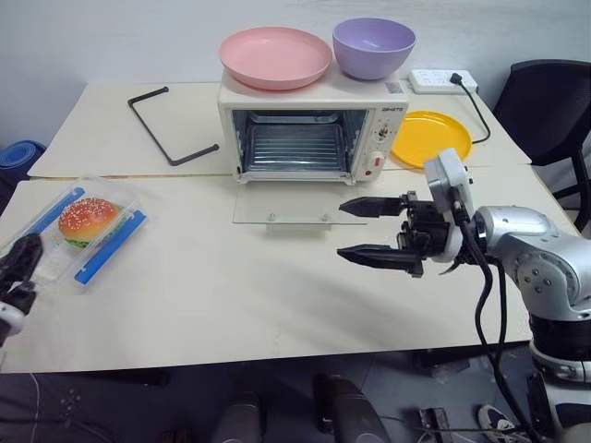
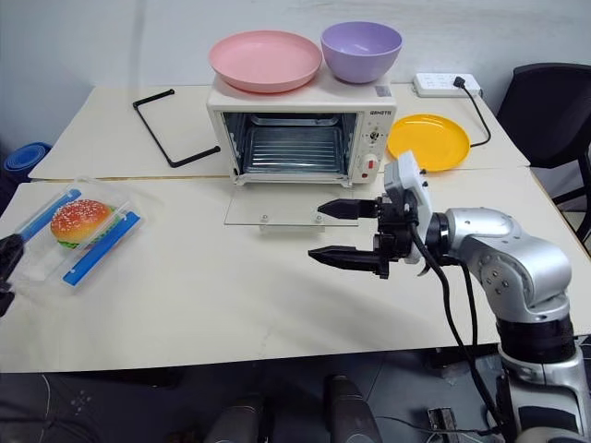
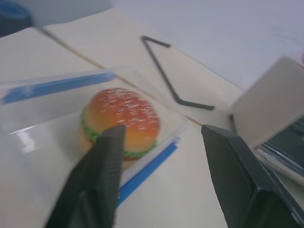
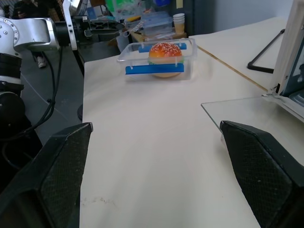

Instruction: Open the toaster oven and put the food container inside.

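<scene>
Left eye view puts the toaster oven (image 1: 312, 127) at twelve o'clock on the table (image 1: 231, 295), its glass door (image 1: 286, 207) already dropped flat toward the robot and the wire rack bare; the food container (image 1: 85, 231) sits at nine o'clock near the table's left edge, burger visible inside, well apart from the oven; the left gripper (image 3: 161, 175) hangs just beside the container's near end with its fingers spread and nothing between them, the burger framed in the gap in its wrist view; the right gripper (image 1: 374, 231) hovers at three o'clock, just in front of the lowered door, fingers wide apart and empty, pointing toward the left; the opening step looks done, and the step in hand is judged to be the pick-up of the container; the next move calls for the left fingers to straddle the box across its walls, close firmly, lift it level, and carry it toward twelve o'clock over the door onto the rack.
</scene>
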`<state>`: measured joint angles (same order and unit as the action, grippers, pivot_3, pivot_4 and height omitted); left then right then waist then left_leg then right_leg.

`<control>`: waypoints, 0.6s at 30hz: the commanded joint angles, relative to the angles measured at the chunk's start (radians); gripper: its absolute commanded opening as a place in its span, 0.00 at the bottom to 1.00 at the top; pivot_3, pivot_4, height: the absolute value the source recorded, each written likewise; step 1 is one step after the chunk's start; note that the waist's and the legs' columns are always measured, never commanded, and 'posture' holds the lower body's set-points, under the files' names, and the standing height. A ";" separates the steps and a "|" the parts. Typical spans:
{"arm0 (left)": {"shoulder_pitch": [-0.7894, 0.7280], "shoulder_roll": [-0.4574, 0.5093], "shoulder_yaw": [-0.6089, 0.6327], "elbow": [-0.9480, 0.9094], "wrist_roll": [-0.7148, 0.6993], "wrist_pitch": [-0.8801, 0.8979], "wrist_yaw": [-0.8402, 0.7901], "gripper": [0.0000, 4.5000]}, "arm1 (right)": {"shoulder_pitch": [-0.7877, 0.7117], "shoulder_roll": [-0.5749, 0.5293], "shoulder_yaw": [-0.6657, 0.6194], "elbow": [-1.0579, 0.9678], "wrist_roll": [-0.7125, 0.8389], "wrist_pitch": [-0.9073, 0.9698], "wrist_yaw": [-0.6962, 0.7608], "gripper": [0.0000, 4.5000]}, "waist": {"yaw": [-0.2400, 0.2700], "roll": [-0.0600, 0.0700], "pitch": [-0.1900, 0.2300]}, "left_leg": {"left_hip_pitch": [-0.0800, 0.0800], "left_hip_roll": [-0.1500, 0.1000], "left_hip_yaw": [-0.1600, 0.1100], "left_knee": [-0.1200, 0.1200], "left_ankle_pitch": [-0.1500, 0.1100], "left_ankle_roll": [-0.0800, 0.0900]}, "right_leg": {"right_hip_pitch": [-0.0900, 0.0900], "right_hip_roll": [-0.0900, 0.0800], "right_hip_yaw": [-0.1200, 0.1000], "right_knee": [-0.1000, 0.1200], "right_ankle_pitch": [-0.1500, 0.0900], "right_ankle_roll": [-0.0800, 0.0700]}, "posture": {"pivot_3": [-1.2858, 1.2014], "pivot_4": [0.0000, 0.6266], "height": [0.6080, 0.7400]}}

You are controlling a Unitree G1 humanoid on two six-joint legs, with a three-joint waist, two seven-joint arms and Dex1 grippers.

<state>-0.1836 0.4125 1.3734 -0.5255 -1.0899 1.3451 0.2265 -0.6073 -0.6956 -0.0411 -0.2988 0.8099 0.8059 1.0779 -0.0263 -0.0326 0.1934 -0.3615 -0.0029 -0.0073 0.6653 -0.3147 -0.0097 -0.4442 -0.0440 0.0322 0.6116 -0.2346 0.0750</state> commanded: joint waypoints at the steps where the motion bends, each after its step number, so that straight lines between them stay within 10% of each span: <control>1: -0.009 0.065 0.064 0.075 -0.015 0.046 0.152 0.85 | -0.028 0.003 0.005 0.005 0.004 -0.019 0.022 1.00 | 0.000 0.000 0.000 | 0.000 0.000 0.000 0.000 0.000 0.000 | 0.000 0.000 0.000 0.000 0.000 0.000 | 0.52 0.24 1.00; 18: -0.204 0.225 -0.217 0.459 0.264 0.044 0.262 0.85 | 0.052 -0.004 -0.049 -0.126 0.079 0.016 -0.066 1.00 | -0.002 -0.002 -0.001 | 0.001 0.001 0.001 -0.003 -0.001 -0.003 | -0.001 -0.001 0.000 -0.002 -0.001 -0.001 | 0.52 0.24 1.00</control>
<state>-0.3732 0.6255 1.1623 -0.0744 -0.8561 1.4063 0.4853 -0.5543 -0.6900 -0.0541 -0.3839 0.8574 0.8223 1.0224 -0.0286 -0.0343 0.1925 -0.3610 -0.0022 -0.0063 0.6625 -0.3161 -0.0131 -0.4448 -0.0450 0.0319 0.6102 -0.2353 0.0736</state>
